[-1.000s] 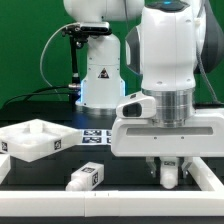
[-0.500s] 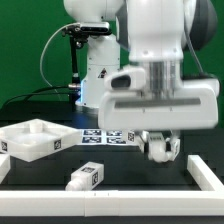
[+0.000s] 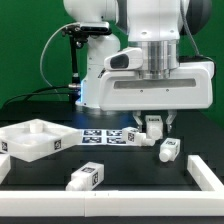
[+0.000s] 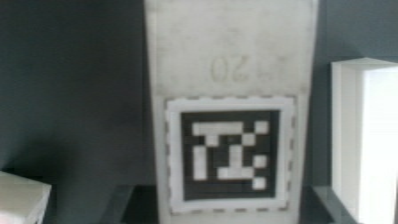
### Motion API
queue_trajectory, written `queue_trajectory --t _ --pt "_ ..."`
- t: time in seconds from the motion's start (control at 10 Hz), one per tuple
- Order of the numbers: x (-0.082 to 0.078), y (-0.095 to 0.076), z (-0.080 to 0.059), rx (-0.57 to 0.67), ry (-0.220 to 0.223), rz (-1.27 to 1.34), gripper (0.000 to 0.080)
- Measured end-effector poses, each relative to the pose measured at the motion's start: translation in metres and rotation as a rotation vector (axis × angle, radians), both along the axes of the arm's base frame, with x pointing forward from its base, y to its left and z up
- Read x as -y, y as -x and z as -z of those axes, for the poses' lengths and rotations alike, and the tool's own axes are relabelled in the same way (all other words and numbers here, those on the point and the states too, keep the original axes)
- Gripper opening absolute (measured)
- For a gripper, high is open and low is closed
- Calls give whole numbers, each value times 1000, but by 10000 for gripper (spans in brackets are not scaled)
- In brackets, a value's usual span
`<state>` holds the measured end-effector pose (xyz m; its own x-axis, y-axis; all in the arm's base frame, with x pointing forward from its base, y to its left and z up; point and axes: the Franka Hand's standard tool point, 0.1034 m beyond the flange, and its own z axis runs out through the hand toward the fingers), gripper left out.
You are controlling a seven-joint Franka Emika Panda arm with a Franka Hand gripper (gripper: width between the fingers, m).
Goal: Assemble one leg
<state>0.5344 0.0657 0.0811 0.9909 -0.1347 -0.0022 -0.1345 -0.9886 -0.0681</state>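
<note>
As the gripper (image 3: pixel 152 133) clenched a tagged leg (image 3: pixel 153 124) off the table (image 3: pixel 130 168), a second leg (image 3: pixel 170 150) lay just below it.

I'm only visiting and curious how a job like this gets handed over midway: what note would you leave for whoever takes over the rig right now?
Gripper: shut on the held leg, lifted clear of the table.
Second leg: lies on the table just below the gripper, toward the exterior view's right.
Third leg: lies on the table toward the exterior view's left.
Large white panel: at the exterior view's left, no leg on it that shows.
Done: one leg picked up.
Left: presumably carry it to the panel and fit it.
</note>
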Motion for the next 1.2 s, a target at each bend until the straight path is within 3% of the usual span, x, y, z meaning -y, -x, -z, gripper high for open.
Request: queue_trajectory --t 0.1,0.2,0.4,0.5,0.9,1.1,1.2 --pt "0 2 0 1 0 -4 285" --pt "5 23 2 8 7 -30 285" --pt "38 76 1 4 26 -110 285" --pt "46 85 4 11 32 -93 285" --pt "43 84 6 12 32 -117 286" --pt "72 113 36 40 52 -192 286" --pt "76 120 49 40 58 -195 286"
